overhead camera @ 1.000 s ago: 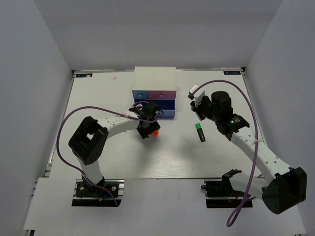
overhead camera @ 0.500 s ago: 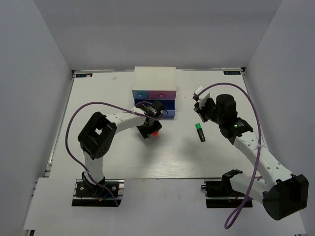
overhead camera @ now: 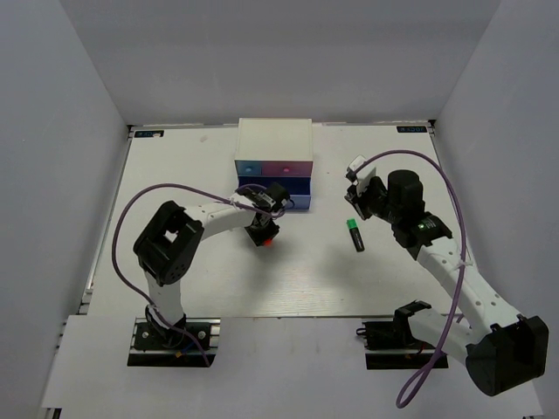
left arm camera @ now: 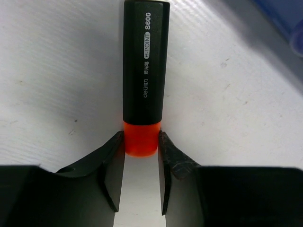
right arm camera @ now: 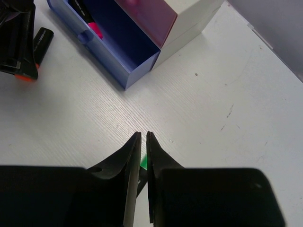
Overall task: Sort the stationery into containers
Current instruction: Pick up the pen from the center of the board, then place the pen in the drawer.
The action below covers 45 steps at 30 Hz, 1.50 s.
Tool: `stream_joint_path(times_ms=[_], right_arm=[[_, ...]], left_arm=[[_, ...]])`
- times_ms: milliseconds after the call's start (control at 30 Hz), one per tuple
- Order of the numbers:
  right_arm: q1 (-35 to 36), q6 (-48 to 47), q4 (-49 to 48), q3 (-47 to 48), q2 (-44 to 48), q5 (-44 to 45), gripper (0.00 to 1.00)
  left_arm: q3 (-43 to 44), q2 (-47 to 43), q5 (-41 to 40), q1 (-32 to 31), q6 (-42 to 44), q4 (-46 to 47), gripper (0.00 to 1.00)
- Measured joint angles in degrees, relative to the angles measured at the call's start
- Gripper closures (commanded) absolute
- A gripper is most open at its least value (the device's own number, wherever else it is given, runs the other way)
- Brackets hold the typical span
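Centre of the top view: the left gripper (left arm camera: 141,138) pinches the orange cap of the orange-capped marker (left arm camera: 145,71) lying on the table (left arm camera: 57,71). Right of centre, the right gripper (right arm camera: 143,137) hangs near the green-capped marker (overhead camera: 355,235), jaws almost together, holding nothing. The pink-capped marker (right arm camera: 88,20) lies in the open blue-purple drawer (right arm camera: 113,61)

We're over a white table (overhead camera: 175,157) with a faint grain. At its back sits the white mini cabinet (overhead camera: 274,138), its wide blue-purple drawer (right arm camera: 104,59) pulled out. 2 markers lie flat on the tabletop: the orange-capped marker (left arm camera: 144,61) just in front of that drawer, the green-capped marker (overhead camera: 355,235) well to its right.
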State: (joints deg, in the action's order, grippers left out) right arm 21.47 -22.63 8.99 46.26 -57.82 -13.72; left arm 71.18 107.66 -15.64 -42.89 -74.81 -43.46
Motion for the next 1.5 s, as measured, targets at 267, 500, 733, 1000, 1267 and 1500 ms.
stream_joint_path(times_ms=[267, 500, 733, 1000, 1267, 1500], right_arm=[[-0.02, -2.95, 2.16, -0.79, 1.36, -6.12, 0.56], [-0.11, -5.38, 5.09, -3.43, 1.97, -9.16, 0.56], [-0.42, -6.51, 5.14, -3.74, 1.97, -9.16, 0.56], [-0.92, -6.84, 5.55, -3.87, 2.34, -8.94, 0.56], [-1.64, -7.56, 6.23, -5.64, 5.01, -8.52, 0.56], [-2.14, -7.58, 6.34, -5.95, 5.40, -8.52, 0.56]], left_arm=[[-8.13, -7.26, 1.73, -0.63, 4.13, 3.80, 0.83], [-13.05, -21.20, 4.26, -2.08, 8.85, 13.29, 0.87], [-12.79, -23.91, 5.07, -2.21, 9.18, 22.03, 0.87], [-6.45, -16.48, 3.23, -1.31, 2.01, 29.38, 0.87], [-2.21, -10.75, 0.52, -1.09, -7.30, 33.42, 0.87], [-1.79, -8.63, -3.67, -1.01, -12.11, 34.82, 0.87]])
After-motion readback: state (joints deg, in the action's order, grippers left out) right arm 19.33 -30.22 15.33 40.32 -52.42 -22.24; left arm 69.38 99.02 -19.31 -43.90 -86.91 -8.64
